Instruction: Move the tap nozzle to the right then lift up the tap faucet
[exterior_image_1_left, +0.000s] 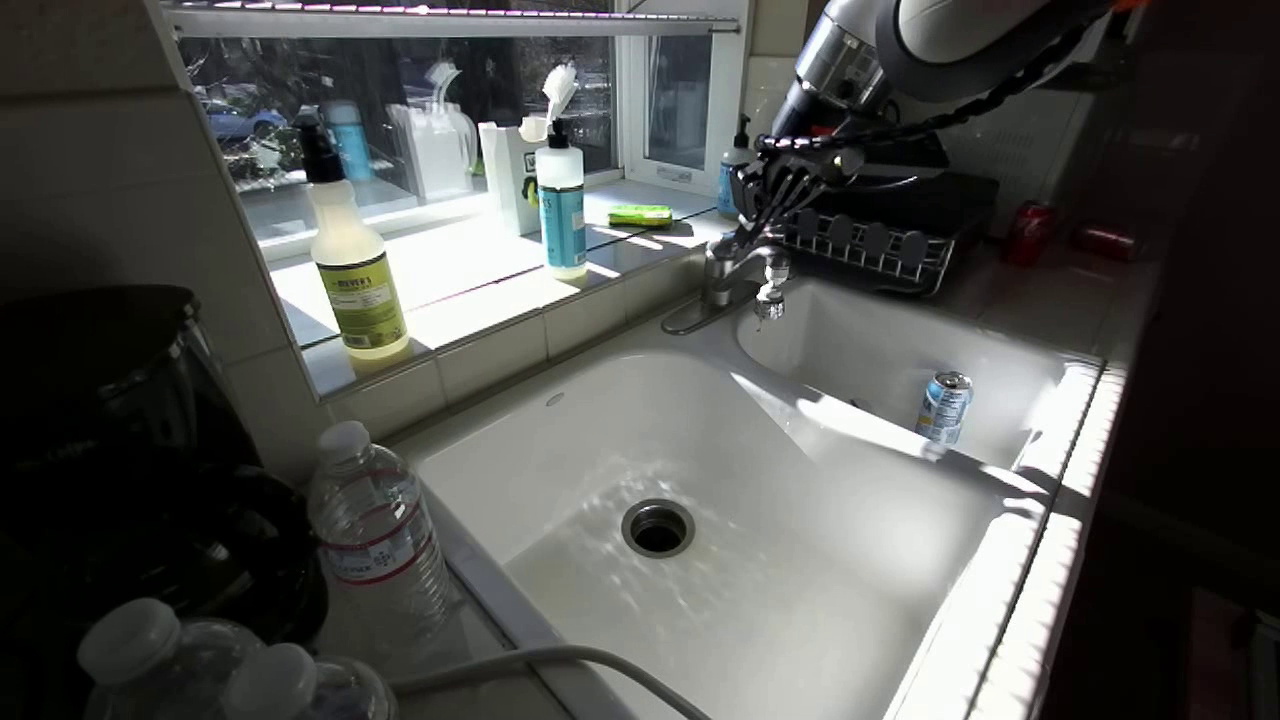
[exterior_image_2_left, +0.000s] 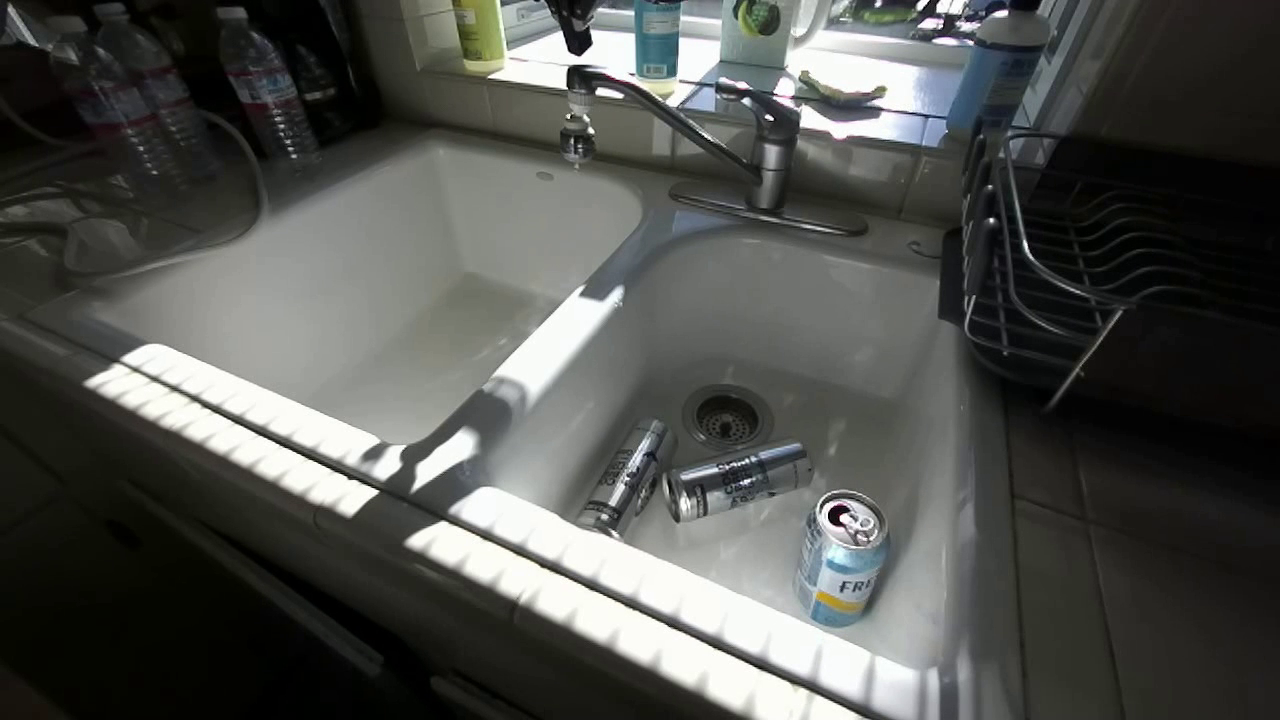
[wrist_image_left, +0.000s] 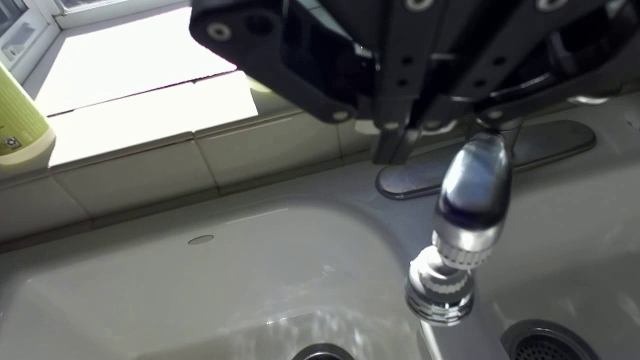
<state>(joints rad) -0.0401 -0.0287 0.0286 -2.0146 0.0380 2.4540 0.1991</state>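
The tap nozzle, a long chrome spout, shows in both exterior views (exterior_image_1_left: 770, 258) (exterior_image_2_left: 685, 124), with its tip over the larger basin's side in an exterior view. In the wrist view the spout (wrist_image_left: 475, 177) points toward the camera, its swivel end hanging down. The tap faucet, a short chrome lever (exterior_image_2_left: 752, 96), tops the tap body (exterior_image_2_left: 773, 165); it is hidden behind my gripper in the wrist view. My gripper (wrist_image_left: 396, 148) has its fingers together, holding nothing visible. Its fingertips (exterior_image_2_left: 577, 42) are just above the spout's tip in an exterior view, with a gap visible there.
The double sink (exterior_image_2_left: 560, 340) holds a blue can (exterior_image_2_left: 842, 560) and two silver cans (exterior_image_2_left: 740, 480) in one basin. Soap bottles (exterior_image_1_left: 563, 215) (exterior_image_1_left: 360, 270) stand on the window ledge. A dish rack (exterior_image_2_left: 1060, 270) stands beside the sink, and water bottles (exterior_image_1_left: 378, 530) at the opposite side.
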